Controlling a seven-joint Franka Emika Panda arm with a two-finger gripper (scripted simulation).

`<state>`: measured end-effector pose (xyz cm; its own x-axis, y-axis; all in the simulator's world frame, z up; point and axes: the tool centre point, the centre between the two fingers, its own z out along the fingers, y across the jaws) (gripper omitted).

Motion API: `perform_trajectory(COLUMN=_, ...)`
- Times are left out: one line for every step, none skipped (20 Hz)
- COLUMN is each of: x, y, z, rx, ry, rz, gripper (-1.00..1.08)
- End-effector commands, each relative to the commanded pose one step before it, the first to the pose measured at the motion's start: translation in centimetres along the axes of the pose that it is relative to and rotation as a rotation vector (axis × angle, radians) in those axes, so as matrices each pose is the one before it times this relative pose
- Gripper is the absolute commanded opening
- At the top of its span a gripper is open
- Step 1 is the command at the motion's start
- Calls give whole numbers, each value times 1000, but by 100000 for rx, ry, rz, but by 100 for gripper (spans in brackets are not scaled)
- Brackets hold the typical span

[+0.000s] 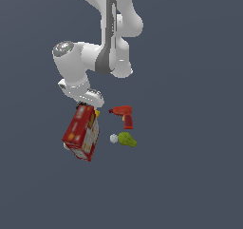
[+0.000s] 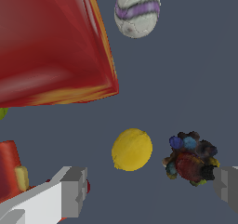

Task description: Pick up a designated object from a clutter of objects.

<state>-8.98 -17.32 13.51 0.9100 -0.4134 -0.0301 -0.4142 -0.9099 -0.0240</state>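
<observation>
The small lumpy black object with dark red and blue patches (image 2: 190, 160) lies on the grey floor, below the wide-spread, empty gripper (image 2: 151, 193), off-centre; the round yellow piece (image 2: 132, 149) sits nearer the middle.

Large red box (image 2: 51, 42): smooth, glossy faces. Yellow piece (image 2: 132, 149): smooth, matt. Designated object (image 2: 190, 160): lumpy, rough. Fingers (image 2: 74, 190): matt grey pads.

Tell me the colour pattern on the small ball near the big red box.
The ball is whitish-grey with a purple band, clearest in the wrist view.
</observation>
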Motion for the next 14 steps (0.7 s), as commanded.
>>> perform_trajectory(x=-750, y=2221, z=1519, rx=-208, ry=911, rz=5280, gripper=100)
perform_trajectory(x=-270, y=786, z=512, rx=-127, ry=287, rz=1846, gripper=100)
perform_trajectory(x=-260, y=739, z=470, rx=-144, ry=269, rz=1729, gripper=100)
perform_trajectory(x=-247, y=691, z=430, rx=-156, ry=252, rz=1613, gripper=100)
perform_trajectory(x=-234, y=641, z=392, rx=-163, ry=233, rz=1492, gripper=100)
perform_trajectory(x=-219, y=592, z=355, rx=-166, ry=215, rz=1375, gripper=100)
perform_trajectory(x=-203, y=542, z=319, rx=-165, ry=197, rz=1256, gripper=100)
perform_trajectory(x=-187, y=492, z=285, rx=-160, ry=178, rz=1137, gripper=100)
perform_trajectory(x=-169, y=441, z=252, rx=-152, ry=160, rz=1017, gripper=100)
perform_trajectory(x=-151, y=389, z=220, rx=-141, ry=141, rz=895, gripper=100)
perform_trajectory(x=-132, y=338, z=188, rx=-128, ry=122, rz=778, gripper=100)
perform_trajectory(x=-112, y=287, z=158, rx=-112, ry=104, rz=659, gripper=100)
perform_trajectory(x=-92, y=235, z=128, rx=-94, ry=85, rz=538, gripper=100)
perform_trajectory(x=-72, y=182, z=99, rx=-75, ry=66, rz=417, gripper=100)
